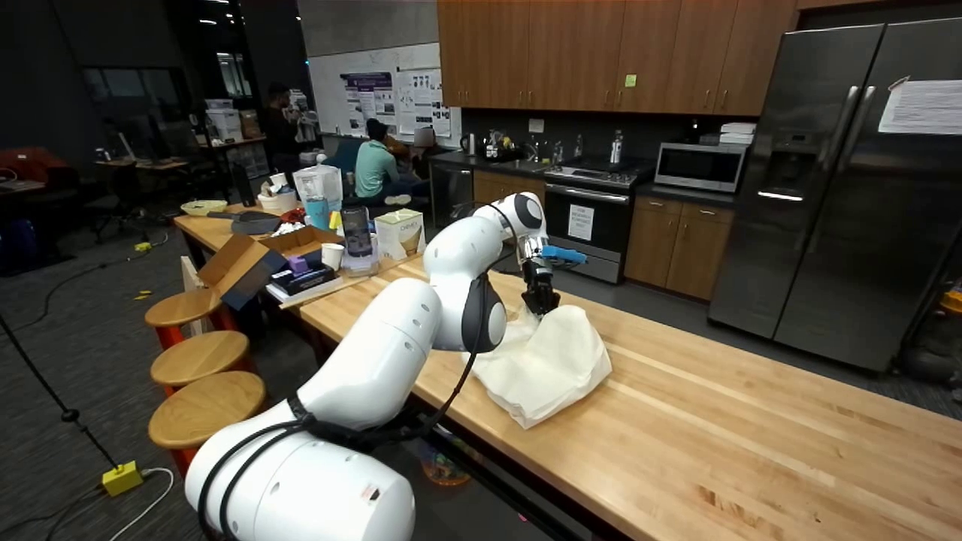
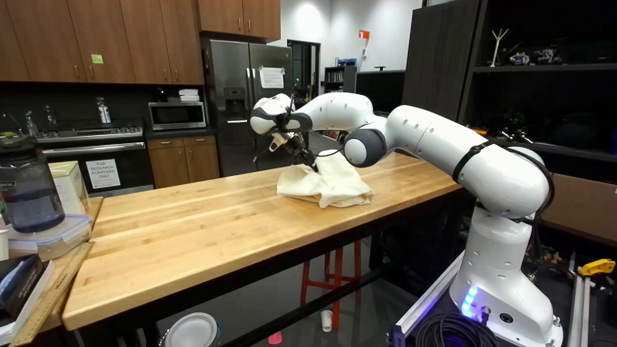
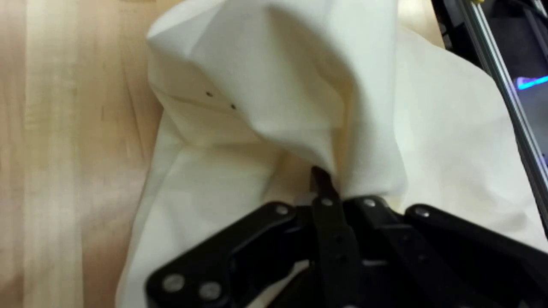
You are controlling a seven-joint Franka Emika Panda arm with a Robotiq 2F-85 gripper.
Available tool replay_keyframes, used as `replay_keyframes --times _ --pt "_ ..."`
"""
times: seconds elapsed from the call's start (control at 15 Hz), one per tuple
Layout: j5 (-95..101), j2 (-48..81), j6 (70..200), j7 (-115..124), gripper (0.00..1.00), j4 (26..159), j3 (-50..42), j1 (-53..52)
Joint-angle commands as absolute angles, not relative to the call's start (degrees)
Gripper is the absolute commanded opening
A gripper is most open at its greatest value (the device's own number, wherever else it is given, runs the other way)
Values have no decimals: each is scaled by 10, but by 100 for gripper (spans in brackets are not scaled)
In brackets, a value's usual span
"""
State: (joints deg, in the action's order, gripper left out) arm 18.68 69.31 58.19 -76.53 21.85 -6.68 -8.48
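Brown cabinets (image 1: pixel 575 52) and a steel refrigerator (image 1: pixel 774 263) stand behind a long wooden surface (image 1: pixel 736 406); a notice (image 2: pixel 102 173) on the oven (image 1: pixel 610 214) reads FOR RESEARCH PURPOSES ONLY, all in capitals; a white sheet (image 1: pixel 923 107) on the refrigerator carries printing too small to make out, and the green sticky note (image 1: pixel 630 80) on a cabinet door cannot be read either; the wall posters (image 1: pixel 370 101) are likewise illegible at this size; lettering on the pale box (image 1: pixel 400 234), just beside the dark jug (image 2: pixel 31 193), looks like CHEMEX; the jug has a light logo that is hard to decipher; cream cloth (image 1: pixel 545 361) lies crumpled on the surface, part of it standing up in a tall fold next to the gripper (image 2: pixel 314 168), the rest spread out around it; the gripper points down into these folds, jaws narrow and drawn together, nipping the cloth where the creases meet at the tips, though the very ends are partly hidden by fabric; two small dark dots (image 3: pixel 209 94) show on the cloth near the fingertips in the wrist view; the white arm (image 1: pixel 361 361) reaches over the surface in both exterior views.
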Motion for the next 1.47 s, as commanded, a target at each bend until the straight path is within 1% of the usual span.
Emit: replay_keyframes --times 0.0,0.53,0.87,0.93,1.0,1.07,1.27,1.4 --pt "120 667 569 -672 1 247 -40 -56" --pt "-51 672 603 -474 1 234 18 -6" --pt "-154 676 665 -377 1 213 62 11" --pt "-153 688 681 -356 1 187 89 15" --pt "-157 671 719 -344 1 210 95 13" --pt "-154 669 751 -333 1 206 101 8" --pt "-113 650 839 -324 1 204 87 -22" --pt "-73 638 867 -317 1 203 68 -46"
